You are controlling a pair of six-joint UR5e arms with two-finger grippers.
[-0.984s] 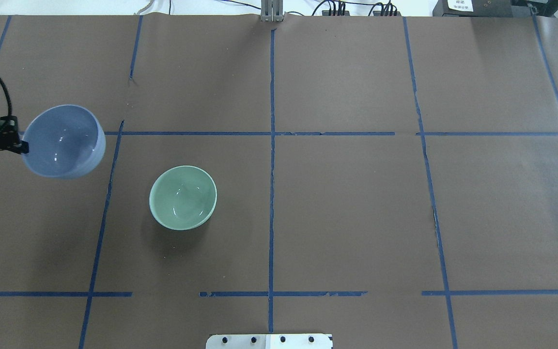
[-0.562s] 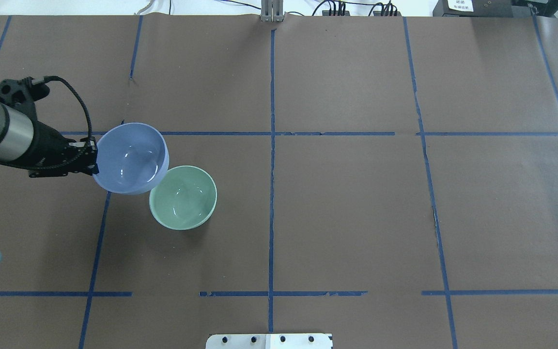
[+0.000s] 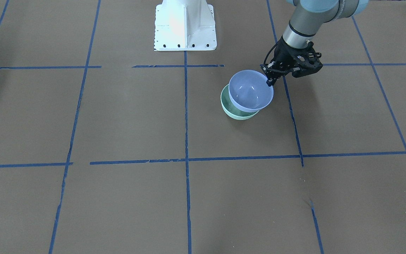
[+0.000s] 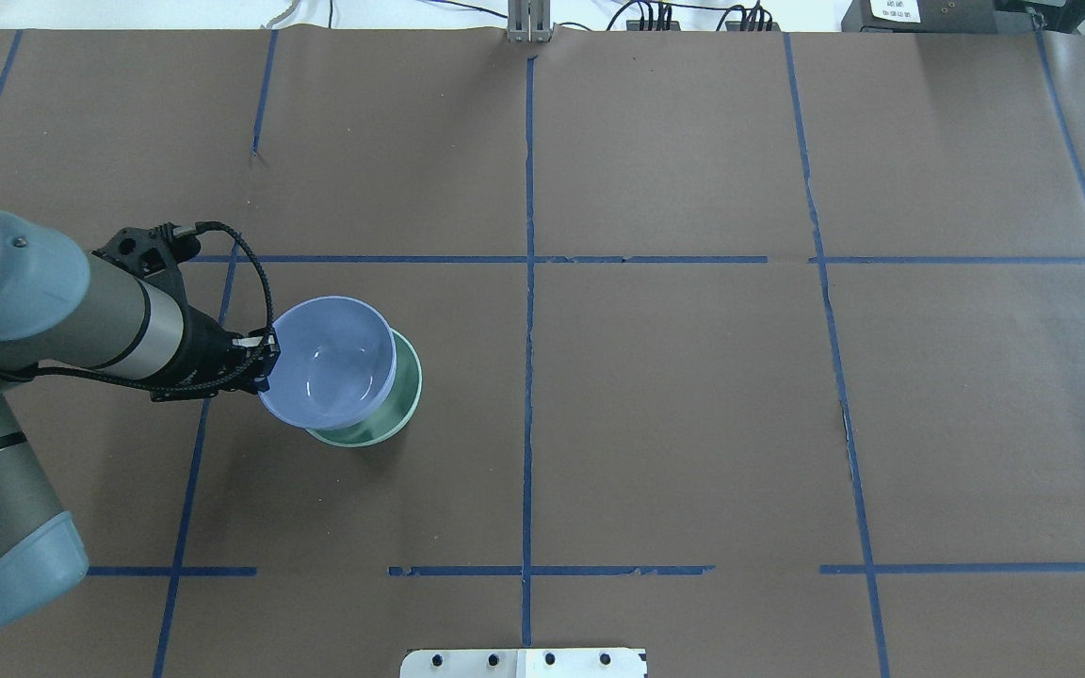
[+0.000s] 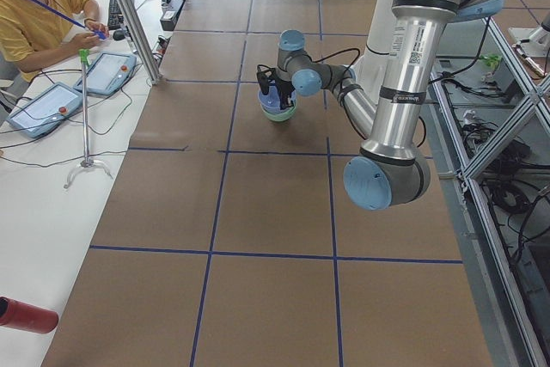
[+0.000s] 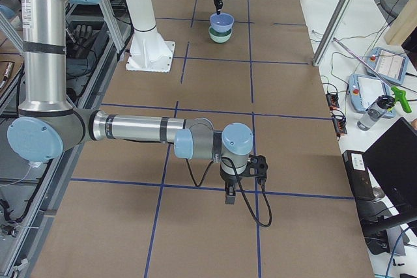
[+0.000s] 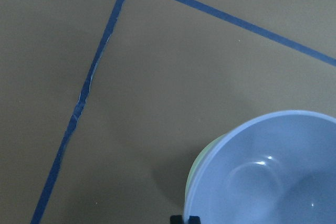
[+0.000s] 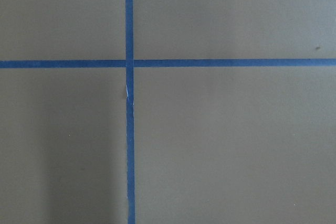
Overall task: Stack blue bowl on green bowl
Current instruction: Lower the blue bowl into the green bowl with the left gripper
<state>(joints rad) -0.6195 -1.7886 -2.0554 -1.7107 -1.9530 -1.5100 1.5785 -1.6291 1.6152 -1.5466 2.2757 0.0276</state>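
- The left claw (image 4: 265, 363) is clamping the rim of the round, deep, glossy periwinkle-blue plastic bowl (image 4: 330, 361), gripping it on the side nearest the robot's left arm.
- The blue bowl is hanging upright and open side up, over the round, deep, glossy mint-green bowl (image 4: 401, 400), overlapping most of it.
- In the overhead view only a crescent of the green bowl is showing, on the side away from the left claw; in the front-facing view its rim (image 3: 226, 104) is peeking out beneath the blue bowl (image 3: 249, 90) opposite the left claw (image 3: 269, 78).
- Whether the blue bowl is touching the green bowl cannot be told from these views.
- The green bowl is sitting on the brown paper-covered bench (image 4: 693, 424), inside a square marked by blue tape lines (image 4: 527, 377).
- In the left wrist view, the blue bowl (image 7: 273, 177) is filling the lower corner, with a thin strip of the green bowl (image 7: 198, 166) showing beside it.
- The right claw (image 6: 229, 193) is hovering low over the bench, well apart from the green bowl (image 6: 220, 36); whether its fingers are apart or together cannot be told.
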